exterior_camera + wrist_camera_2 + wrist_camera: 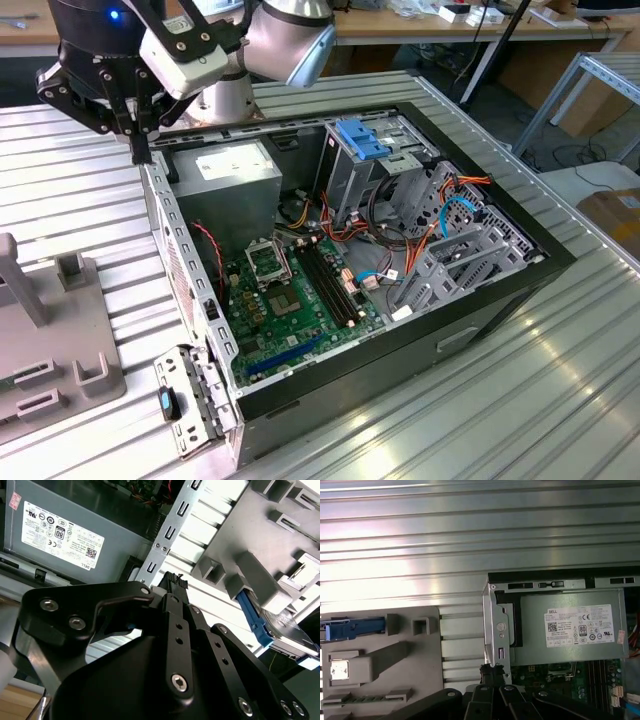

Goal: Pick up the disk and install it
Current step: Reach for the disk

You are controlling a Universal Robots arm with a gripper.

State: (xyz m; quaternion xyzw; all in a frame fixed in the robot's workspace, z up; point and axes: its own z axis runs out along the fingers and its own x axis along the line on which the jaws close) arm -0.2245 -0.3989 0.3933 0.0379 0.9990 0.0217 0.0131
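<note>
While the disk (351, 629) rests at the grey fixture (90, 375) on the bench (80, 180) at the exterior view's left, the end effector (141, 156), closed and empty, hangs well apart from it, by the rim of the open computer case (500, 290).

Exterior view angled down on PC case (420, 370); both wrist views, close, share PSU (570, 630).

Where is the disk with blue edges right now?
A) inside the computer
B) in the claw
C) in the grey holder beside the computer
C: in the first wrist view the disk sits in the grey holder, away from the claw.
</note>
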